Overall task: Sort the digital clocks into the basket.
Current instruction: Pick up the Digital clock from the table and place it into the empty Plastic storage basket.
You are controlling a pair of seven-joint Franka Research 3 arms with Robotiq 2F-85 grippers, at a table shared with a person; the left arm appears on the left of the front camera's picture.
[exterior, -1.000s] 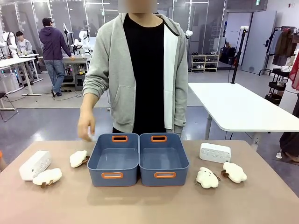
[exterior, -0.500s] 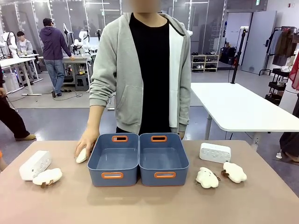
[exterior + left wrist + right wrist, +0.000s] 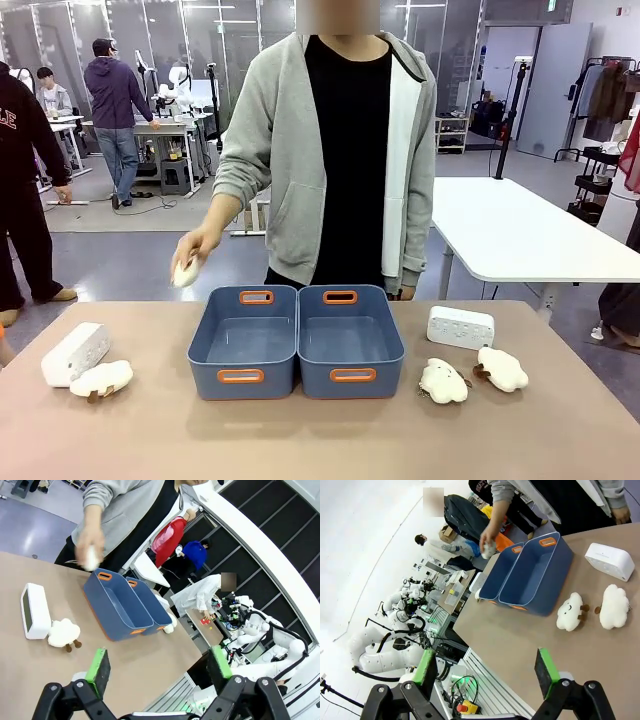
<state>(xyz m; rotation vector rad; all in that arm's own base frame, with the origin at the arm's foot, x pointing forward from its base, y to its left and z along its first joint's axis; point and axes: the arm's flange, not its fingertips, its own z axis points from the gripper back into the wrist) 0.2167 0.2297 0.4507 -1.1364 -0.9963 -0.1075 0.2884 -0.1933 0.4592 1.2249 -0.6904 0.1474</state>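
Note:
One white digital clock (image 3: 75, 353) lies at the table's far left, also seen in the left wrist view (image 3: 34, 611). The other digital clock (image 3: 460, 327) lies right of the tubs, also seen in the right wrist view (image 3: 609, 562). The two joined slate-blue baskets (image 3: 296, 375) stand mid-table with nothing inside. The person's hand (image 3: 190, 258) holds a cream plush toy (image 3: 185, 273) in the air above the table, left of the tubs. My left gripper (image 3: 157, 666) hangs open over the near table edge. My right gripper (image 3: 488, 668) is open too, off the table's near side.
A plush toy (image 3: 100, 378) lies beside the left clock. Two more plush toys (image 3: 443, 381) (image 3: 502, 369) lie in front of the right clock. A person in a grey hoodie (image 3: 330, 160) stands at the far edge. A second white table (image 3: 520, 230) stands behind on the right.
The person's hand came down on the plush toy left of the tubs, took hold of it and lifted it off the table. The clocks and tubs stayed put.

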